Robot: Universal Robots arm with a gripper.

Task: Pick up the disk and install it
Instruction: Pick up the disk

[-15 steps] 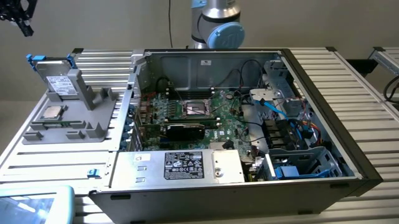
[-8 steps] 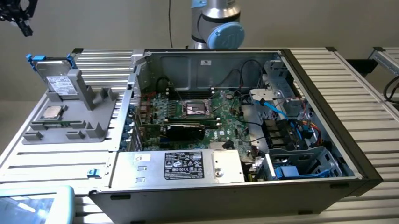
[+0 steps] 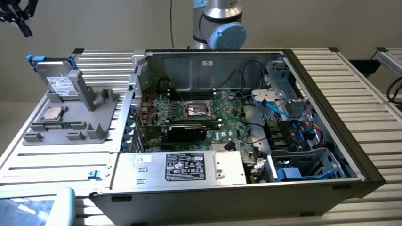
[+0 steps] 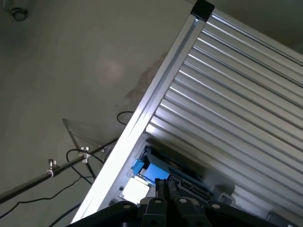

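The disk (image 3: 58, 81), a silver-grey drive with a white label and blue carrier tabs at its top corners, stands on edge in the grey holder (image 3: 88, 101) at the exterior view's left. My black gripper (image 3: 25, 29) hangs high above it and a little further left, well apart from it. In the wrist view the fingers (image 4: 166, 189) are pressed together with nothing between them, and the disk (image 4: 136, 188) with its blue carrier lies far below them.
An open computer case (image 3: 326, 108) fills the middle of the slatted aluminium table (image 3: 358, 84), with a motherboard (image 3: 201, 115), a silver box with a black label (image 3: 188, 167) and a drive cage (image 3: 304, 165). A small CPU chip (image 3: 53, 113) rests on the grey holder. The arm's base (image 3: 217, 26) stands behind the case.
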